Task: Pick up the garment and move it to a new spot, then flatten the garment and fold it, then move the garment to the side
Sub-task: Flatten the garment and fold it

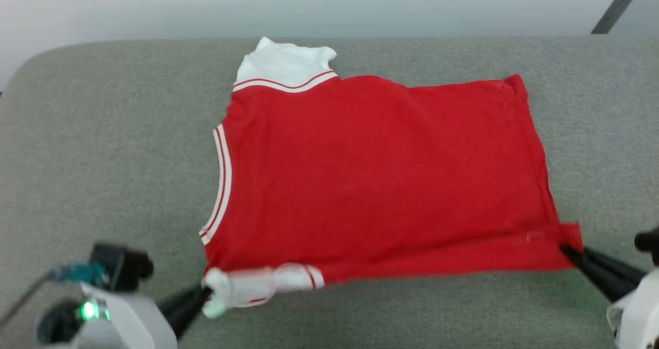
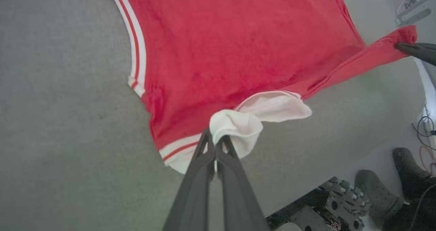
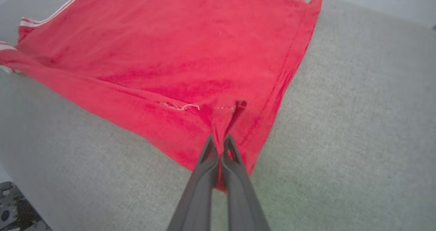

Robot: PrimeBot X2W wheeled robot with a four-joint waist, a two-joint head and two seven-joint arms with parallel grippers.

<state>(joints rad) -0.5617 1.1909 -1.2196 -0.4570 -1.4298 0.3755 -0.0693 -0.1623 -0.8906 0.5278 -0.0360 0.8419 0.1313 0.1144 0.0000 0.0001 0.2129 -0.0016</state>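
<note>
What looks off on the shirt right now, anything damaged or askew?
On the garment, a loose pale thread trails from the near hem, beside where the right gripper pinches it; it may be a frayed stitch. The near white sleeve is bunched up in the left gripper, not flat. Nothing else stands out.

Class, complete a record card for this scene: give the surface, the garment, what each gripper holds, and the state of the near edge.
surface: grey fabric pad
garment: red T-shirt, white sleeves, spread mostly flat
left gripper: shut on the near white sleeve
right gripper: shut on the near hem corner
near edge: stretched between the two grippers
</note>
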